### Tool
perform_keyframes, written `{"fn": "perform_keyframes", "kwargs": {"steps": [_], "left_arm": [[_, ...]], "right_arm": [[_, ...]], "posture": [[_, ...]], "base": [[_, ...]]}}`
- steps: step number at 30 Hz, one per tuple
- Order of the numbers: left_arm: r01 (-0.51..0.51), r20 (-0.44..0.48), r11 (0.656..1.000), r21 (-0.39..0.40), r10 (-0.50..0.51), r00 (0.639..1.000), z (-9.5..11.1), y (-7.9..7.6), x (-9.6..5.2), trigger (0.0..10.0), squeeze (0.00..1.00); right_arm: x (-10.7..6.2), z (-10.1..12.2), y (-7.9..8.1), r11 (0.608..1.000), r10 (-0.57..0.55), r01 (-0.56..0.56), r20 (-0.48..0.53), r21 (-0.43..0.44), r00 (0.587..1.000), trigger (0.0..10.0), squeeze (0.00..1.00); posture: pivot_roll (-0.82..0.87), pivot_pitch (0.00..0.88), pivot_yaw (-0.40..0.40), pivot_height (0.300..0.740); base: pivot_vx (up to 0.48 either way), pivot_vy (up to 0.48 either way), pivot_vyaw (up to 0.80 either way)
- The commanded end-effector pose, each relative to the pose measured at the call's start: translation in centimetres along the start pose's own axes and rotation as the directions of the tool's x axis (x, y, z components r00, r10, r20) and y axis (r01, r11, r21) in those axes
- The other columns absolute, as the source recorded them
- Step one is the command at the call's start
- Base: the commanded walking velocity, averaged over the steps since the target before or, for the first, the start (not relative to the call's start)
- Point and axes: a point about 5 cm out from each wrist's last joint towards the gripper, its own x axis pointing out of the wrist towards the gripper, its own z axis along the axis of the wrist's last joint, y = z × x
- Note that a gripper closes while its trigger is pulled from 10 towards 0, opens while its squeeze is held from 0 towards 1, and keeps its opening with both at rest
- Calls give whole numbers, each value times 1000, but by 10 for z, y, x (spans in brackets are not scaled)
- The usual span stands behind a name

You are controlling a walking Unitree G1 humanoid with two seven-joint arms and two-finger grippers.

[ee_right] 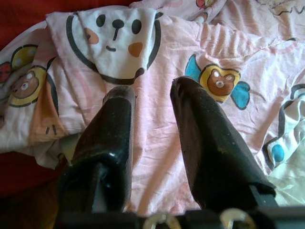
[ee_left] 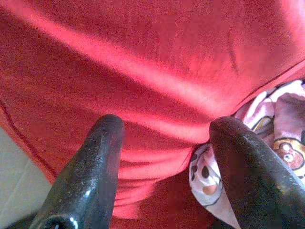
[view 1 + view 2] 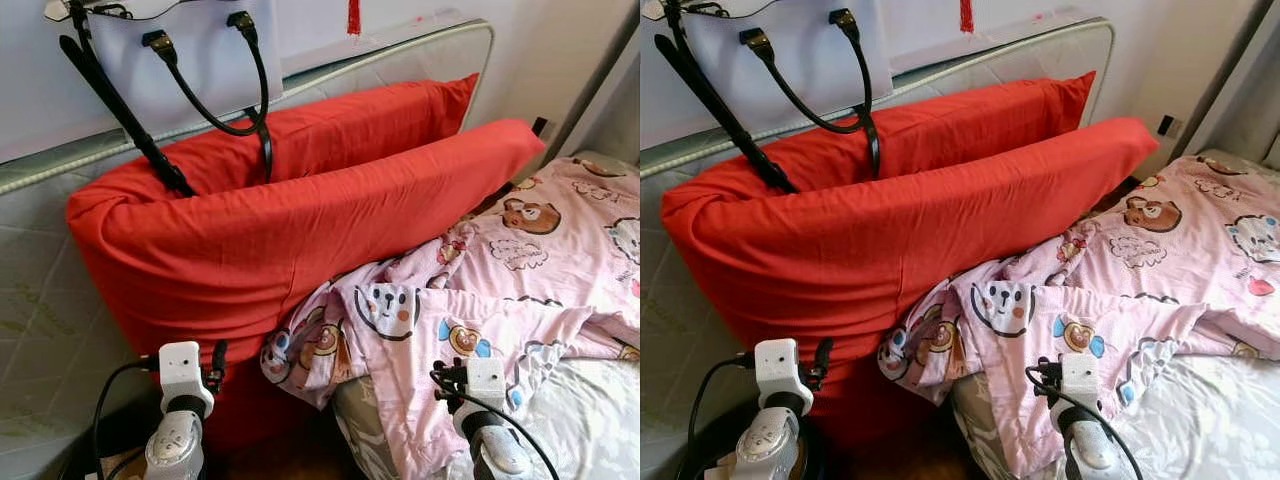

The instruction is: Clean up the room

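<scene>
One long red cushion, folded over on itself, leans upright against a mattress edge. A pink cartoon-print quilt lies crumpled on the bed, its corner spilling against the cushion. My left gripper is open, low at the front left, with its fingers pointing at the red cushion just ahead. My right gripper hovers over the quilt near a panda face print, fingers a little apart with nothing between them. In the left eye view both wrists sit low, the left gripper and the right gripper.
A white handbag with black straps hangs over the cushion at the top left. A grey bed sheet shows at the lower right. A metal pole runs along the right wall. Dark floor lies below the cushion.
</scene>
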Motion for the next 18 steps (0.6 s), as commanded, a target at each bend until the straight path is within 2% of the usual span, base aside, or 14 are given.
{"fn": "perform_keyframes", "kwargs": {"steps": [1, 5, 16, 18], "left_arm": [[-3, -21, 1000, -7, 2, 1000, -4, 1, -3, 10000, 0], [2, -33, 1000, -2, -2, 999, -6, 2, -5, 10000, 0], [2, -18, 1000, 5, -2, 1000, 2, 4, 2, 10000, 0], [4, -18, 1000, 8, -4, 1000, 3, 5, 2, 10000, 0]], "right_arm": [[-1, -5, 2, 1000, 3, -3, -32, -1, 999, 10000, 0], [-2, -4, 4, 1000, 16, -16, -13, -1, 1000, 10000, 0], [1, -2, 9, 1000, 29, -29, -14, -2, 999, 10000, 0], [3, -5, 11, 1000, 20, -21, -75, -15, 997, 10000, 0]], "posture": [[-120, 61, 13, 705], [-120, 71, 15, 680], [-107, 122, 14, 680], [-105, 131, 19, 680]], "base": [[0, 0, 0], [0, 0, 0], [0, 0, 0], [0, 0, 0]]}}
